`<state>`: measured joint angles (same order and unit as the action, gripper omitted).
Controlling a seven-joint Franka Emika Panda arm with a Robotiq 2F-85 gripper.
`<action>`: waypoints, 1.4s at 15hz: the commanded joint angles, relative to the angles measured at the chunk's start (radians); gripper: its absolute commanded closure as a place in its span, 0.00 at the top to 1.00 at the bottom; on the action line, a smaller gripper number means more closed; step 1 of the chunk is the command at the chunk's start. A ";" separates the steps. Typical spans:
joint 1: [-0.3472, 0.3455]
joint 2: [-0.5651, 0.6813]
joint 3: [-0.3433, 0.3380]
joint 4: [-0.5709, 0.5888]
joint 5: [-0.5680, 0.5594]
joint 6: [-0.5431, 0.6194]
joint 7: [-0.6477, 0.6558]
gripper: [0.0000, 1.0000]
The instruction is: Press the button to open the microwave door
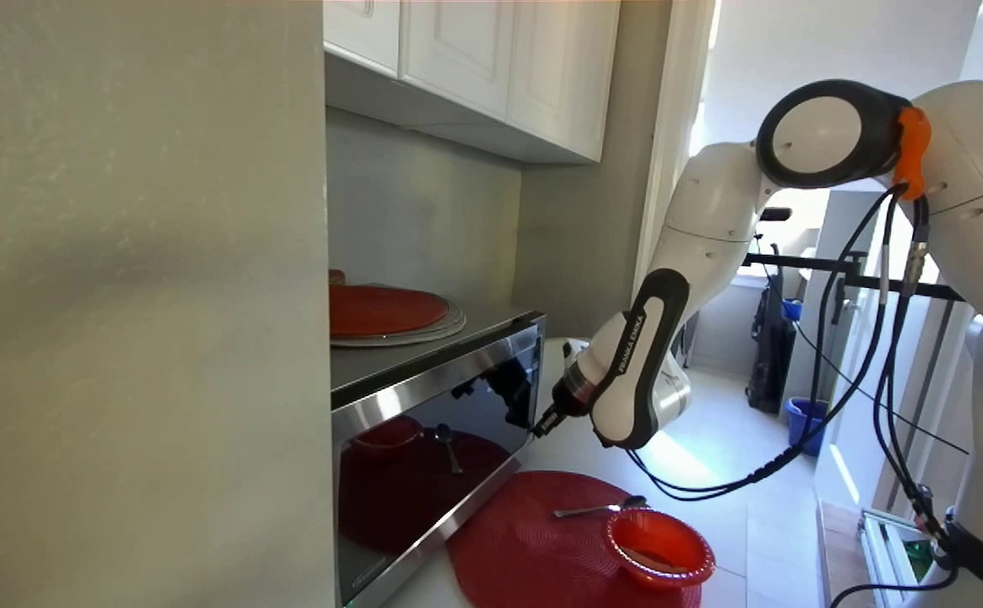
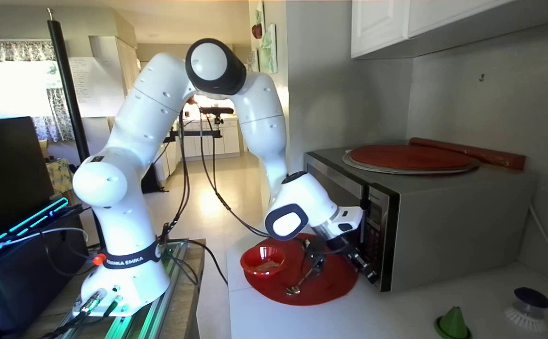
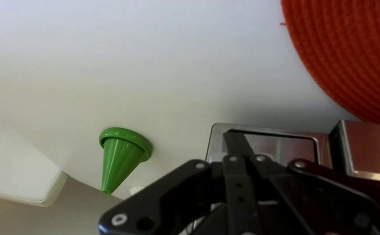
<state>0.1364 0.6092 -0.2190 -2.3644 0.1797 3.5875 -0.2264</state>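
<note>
Wrist view: your end effector (image 3: 239,143) has its fingers pressed together, nothing held, the tip in front of one side of the wide button (image 3: 294,145). Contact: cannot be told from here. The end of the microwave door (image 3: 376,147) lies just beside the button, across a dark gap; plain seam or first release, unclear. Step in hand, as judged: the press, at line-up or first touch. Your next move likely calls for a straight push, square to the front; if nothing gives, shift the tip toward the button's middle. Then back off so the door has room to swing.

In an exterior view: the door (image 1: 424,498) stands upright at the front of the microwave (image 1: 481,323), glass facing out over the red mat (image 1: 534,523) and bowl (image 1: 665,583) toward your arm (image 1: 715,203). Long axis level, running away from the camera. No clear swing seen. Your end effector is at the far lower corner.

In an exterior view: the control panel (image 2: 375,221) sits at the near end of the door (image 2: 342,192); the long axis runs back from there, level above the worktop (image 2: 410,315). Your end effector slants down to the panel's foot; the button cannot be made out here.
</note>
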 commanded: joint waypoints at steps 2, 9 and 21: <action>-0.024 -0.232 -0.051 -0.108 -0.125 -0.278 -0.061 0.00; -0.185 -0.485 0.038 -0.153 -0.286 -0.740 -0.088 0.27; -0.223 -0.780 0.078 -0.020 -0.221 -1.288 -0.031 1.00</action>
<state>-0.0841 -0.1053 -0.1616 -2.4365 -0.0620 2.4286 -0.3114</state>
